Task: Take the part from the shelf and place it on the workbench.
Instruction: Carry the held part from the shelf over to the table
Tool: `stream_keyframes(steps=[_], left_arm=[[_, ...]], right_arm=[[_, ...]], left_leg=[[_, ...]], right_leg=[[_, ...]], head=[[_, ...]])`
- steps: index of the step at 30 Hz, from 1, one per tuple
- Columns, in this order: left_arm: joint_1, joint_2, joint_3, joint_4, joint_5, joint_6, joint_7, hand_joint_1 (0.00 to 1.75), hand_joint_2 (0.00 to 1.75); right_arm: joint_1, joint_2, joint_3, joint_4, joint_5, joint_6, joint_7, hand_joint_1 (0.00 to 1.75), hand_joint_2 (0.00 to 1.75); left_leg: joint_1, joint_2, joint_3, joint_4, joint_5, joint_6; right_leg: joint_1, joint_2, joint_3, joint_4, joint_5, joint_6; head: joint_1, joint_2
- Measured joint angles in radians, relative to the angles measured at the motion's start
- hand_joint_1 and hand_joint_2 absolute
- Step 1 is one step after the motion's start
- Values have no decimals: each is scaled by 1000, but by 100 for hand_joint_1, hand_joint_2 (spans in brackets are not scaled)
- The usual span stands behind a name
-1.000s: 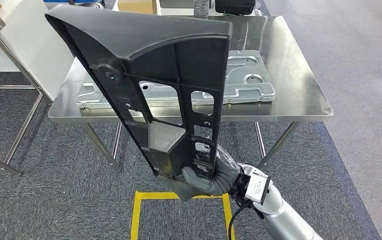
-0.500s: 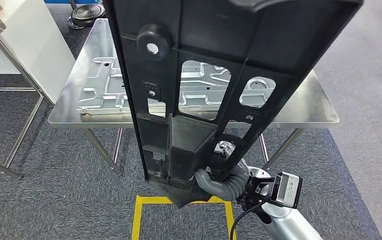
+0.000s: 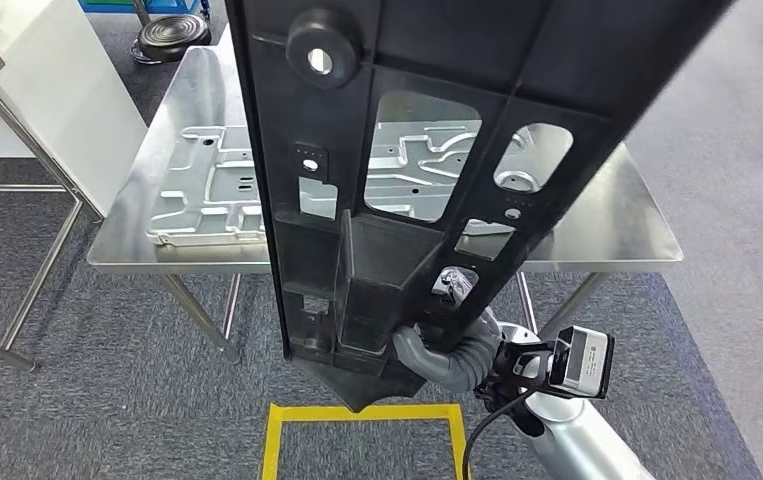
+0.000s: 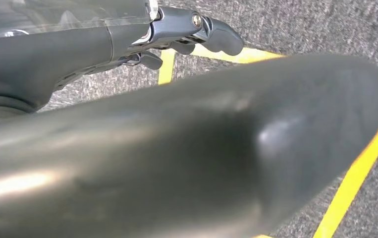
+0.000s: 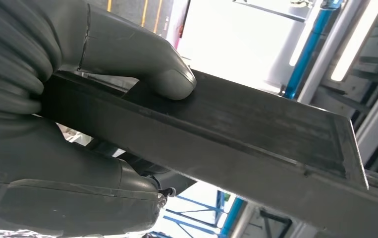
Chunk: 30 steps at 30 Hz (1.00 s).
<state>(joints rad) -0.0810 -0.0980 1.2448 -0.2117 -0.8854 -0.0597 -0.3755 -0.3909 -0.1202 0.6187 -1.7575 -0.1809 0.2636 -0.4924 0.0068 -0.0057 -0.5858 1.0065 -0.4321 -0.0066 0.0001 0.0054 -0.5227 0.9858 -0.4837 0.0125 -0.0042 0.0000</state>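
A large black plastic part [image 3: 382,275], ribbed and pierced by cut-outs, stands nearly upright close before my head camera, its upper end running out of the picture. My right hand [image 3: 447,355] grips its lower end from the right. In the right wrist view the thumb [image 5: 147,59] presses on the part's flat edge [image 5: 256,134], with the other fingers wrapped under it. Behind the part stands the steel workbench [image 3: 617,215]. My left hand [image 4: 177,34] hangs over the carpet and holds nothing, its fingers loosely apart.
A stamped silver metal plate [image 3: 207,195] lies on the workbench's left and middle. A white panel and a steel frame [image 3: 47,90] stand to the left. A yellow tape square [image 3: 362,415] marks the grey carpet below the part. A black round base [image 3: 172,35] sits behind the bench.
My right hand has raised the part and brought it nearer my head camera, so it now hides more of the workbench. The view has shifted slightly toward the bench.
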Motion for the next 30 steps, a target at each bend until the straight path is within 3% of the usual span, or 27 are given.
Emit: stream_keyframes(steps=[3, 4, 6, 7, 8, 9, 11, 13, 15, 18, 20, 22, 23, 24, 27, 28, 30], left_arm=[[0, -2, 0, 0, 0, 2, -1, 0, 0], [0, -3, 0, 0, 0, 2, -1, 0, 0], [-2, -3, 0, 0, 0, 4, -1, 0, 0], [-2, -3, 0, 0, 0, 4, -1, 0, 0], [-1, -3, 0, 0, 0, 4, -1, 0, 0], [0, -3, 0, 0, 0, 4, -1, 0, 0], [2, -5, 0, 0, 0, 5, -2, 0, 0], [0, -7, 0, 0, 0, 6, -2, 0, 0], [-2, -8, 0, 0, 0, 6, -2, 0, 0], [-4, -7, 0, 0, 0, 8, -2, 0, 0], [-5, -6, 0, 0, -2, 11, 0, 0, 0], [-3, -6, 0, 0, -3, 13, 3, 0, 0], [-1, -6, 0, 0, -4, 15, 5, 0, 0], [1, -6, 0, 0, -4, 16, 7, 0, 0], [2, -3, 0, 0, -6, 20, 10, 0, 0], [2, -2, 0, 0, -6, 21, 10, 0, 0], [2, 0, 0, 0, -6, 21, 10, 0, 0]], right_arm=[[-9, 0, 0, 3, -1, 0, 4, 175, 175], [-11, 0, 0, 3, -2, 0, 4, 175, 175], [-13, 0, 0, 5, -2, -2, 5, 175, 175], [-11, 0, 1, 7, -2, -2, 5, 175, 175], [-9, 0, 1, 8, -1, -4, 6, 175, 175], [-7, 0, 1, 9, 0, -5, 6, 175, 175], [-6, 0, 2, 9, 4, -10, 5, 175, 175], [-6, 0, 2, 9, 8, -14, 4, 175, 175], [-5, 0, 2, 9, 10, -16, 4, 175, 175], [-5, 1, 2, 8, 11, -16, 3, 175, 175], [-6, 1, 2, 8, 10, -16, 3, 175, 175], [-3, 2, 2, 9, 8, -16, 3, 175, 175], [-1, 2, 2, 10, 6, -17, 3, 175, 175], [2, 2, 2, 10, 5, -17, 1, 175, 175], [11, 1, 0, 10, 3, -24, -15, 175, 175], [15, 1, -2, 11, 4, -29, -25, 175, 175], [23, 0, -10, 12, 6, -42, -45, 175, 175]], left_leg=[[3, 0, 10, -10, -2, 18], [4, 1, 14, -13, -4, 23], [3, 1, 19, -13, -11, 29], [3, 1, 23, -12, -15, 30], [3, 0, 28, -12, -20, 29], [3, -1, 36, -12, -25, 28], [3, -2, 52, -12, -38, 23], [1, -3, 59, -11, -49, 13], [1, -2, 62, -14, -56, 0], [1, 0, 60, 10, -78, -16], [3, 0, 6, 122, -125, -22], [6, 0, -76, 252, -163, -27], [6, 0, -100, 276, -155, -29], [6, 0, -106, 261, -127, -28], [3, 1, -40, 67, 0, -16], [1, 1, -21, 22, 18, -10], [-4, 0, -10, -2, 11, 0]], right_leg=[[-3, -1, -16, 41, -26, 16], [-5, -1, -42, 92, -49, 19], [-7, -2, -127, 239, -103, 25], [-8, -2, -164, 292, -112, 26], [-9, -2, -184, 311, -100, 26], [-9, -2, -182, 283, -66, 25], [-8, -3, -133, 144, 27, 16], [-2, -4, -92, 35, 71, 4], [4, -3, -86, 14, 64, -6], [-4, 0, -66, -1, 60, -22], [-5, -2, -49, -8, 53, -31], [-3, -3, -38, -7, 41, -36], [-2, -2, -32, -6, 35, -37], [-1, -1, -25, -5, 29, -36], [1, 2, 2, -1, 4, -29], [2, 2, 6, 1, -1, -25], [3, 3, 5, 1, -8, -15]], head=[[2, 0], [3, 0], [4, 0], [4, 0], [4, 0], [4, 0], [4, 0], [4, 0], [3, 0], [1, 0], [-3, 0], [-5, 0], [-5, 0], [-5, 0], [-4, 0], [-4, 0], [-2, 0]])
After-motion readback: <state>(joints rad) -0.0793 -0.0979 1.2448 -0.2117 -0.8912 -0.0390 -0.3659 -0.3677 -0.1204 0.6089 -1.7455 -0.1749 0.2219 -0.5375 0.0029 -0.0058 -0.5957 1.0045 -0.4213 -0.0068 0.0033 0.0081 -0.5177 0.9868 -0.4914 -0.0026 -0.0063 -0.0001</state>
